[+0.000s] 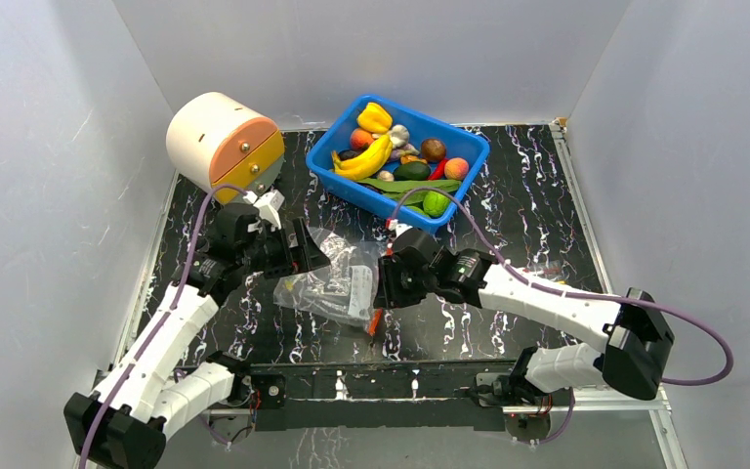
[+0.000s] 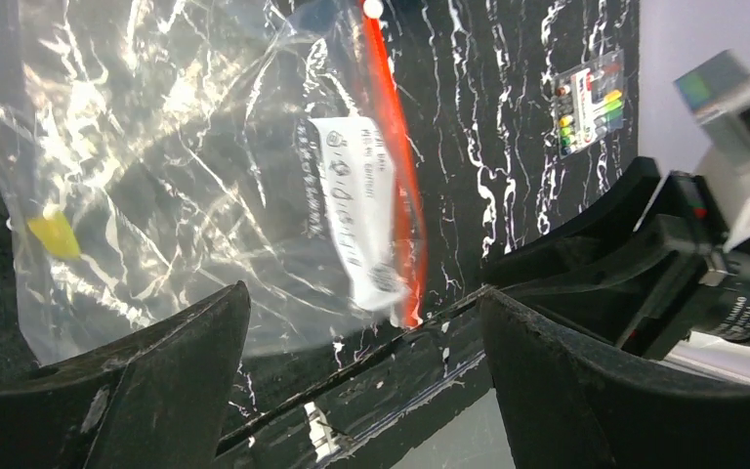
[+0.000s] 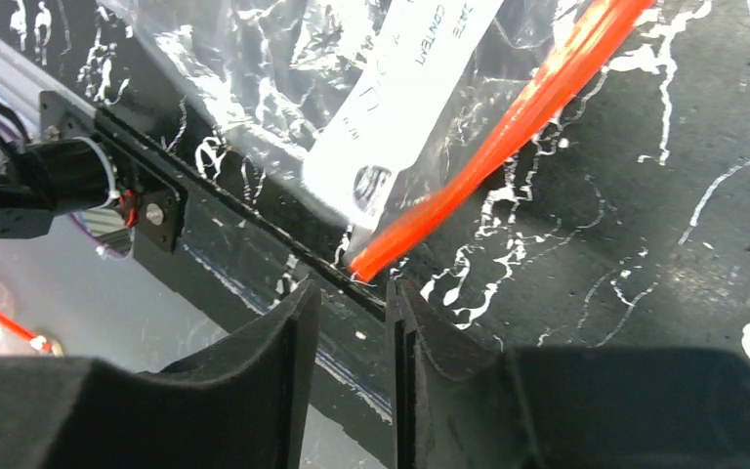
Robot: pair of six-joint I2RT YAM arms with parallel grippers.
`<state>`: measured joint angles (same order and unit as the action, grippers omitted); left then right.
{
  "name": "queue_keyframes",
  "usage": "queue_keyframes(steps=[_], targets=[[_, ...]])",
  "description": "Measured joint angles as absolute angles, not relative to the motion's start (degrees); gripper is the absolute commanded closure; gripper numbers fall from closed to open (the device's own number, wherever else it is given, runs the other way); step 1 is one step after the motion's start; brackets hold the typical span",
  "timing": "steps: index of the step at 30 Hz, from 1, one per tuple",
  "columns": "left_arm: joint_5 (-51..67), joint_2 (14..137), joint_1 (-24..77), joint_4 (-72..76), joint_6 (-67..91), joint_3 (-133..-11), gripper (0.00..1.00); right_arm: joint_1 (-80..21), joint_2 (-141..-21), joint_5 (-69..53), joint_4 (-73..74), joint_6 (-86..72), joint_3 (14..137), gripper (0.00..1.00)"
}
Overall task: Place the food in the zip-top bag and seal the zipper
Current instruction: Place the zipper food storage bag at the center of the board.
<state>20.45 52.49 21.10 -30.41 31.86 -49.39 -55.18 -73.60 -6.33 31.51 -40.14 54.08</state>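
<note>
The clear zip-top bag (image 1: 324, 283) lies flat on the black mat between my grippers. Its orange-red zipper (image 1: 377, 319) is on its right edge. My left gripper (image 1: 311, 256) is open wide at the bag's left side; in the left wrist view (image 2: 366, 303) the bag (image 2: 176, 166) and zipper (image 2: 397, 176) lie ahead of its fingers. My right gripper (image 1: 383, 291) has its jaws narrowly apart with nothing between them (image 3: 352, 288), and the zipper's near end (image 3: 376, 259) is just ahead of the tips. The food, including the banana (image 1: 366, 159), leaves (image 1: 412, 184), lime (image 1: 436, 203) and peach (image 1: 457, 168), sits in the blue bin (image 1: 337, 168).
A cream drum with orange and yellow drawers (image 1: 223, 142) stands at the back left. The black front rail (image 1: 352, 376) runs close under the bag. Grey walls close in both sides. A small yellow thing (image 2: 54, 234) shows through the bag; I cannot tell what it is.
</note>
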Motion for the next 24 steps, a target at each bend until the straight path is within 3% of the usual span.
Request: queue_keyframes(steps=[9,24], targets=[[20.51,55.20,21.10,-29.91,32.91,-48.10,0.22,-50.65,-69.56,-4.69,28.95,-42.89,47.64,0.53],[14.22,66.57,25.61,-32.27,33.26,-54.35,0.25,-33.52,-62.06,-6.44,25.30,-45.71,42.00,0.48]])
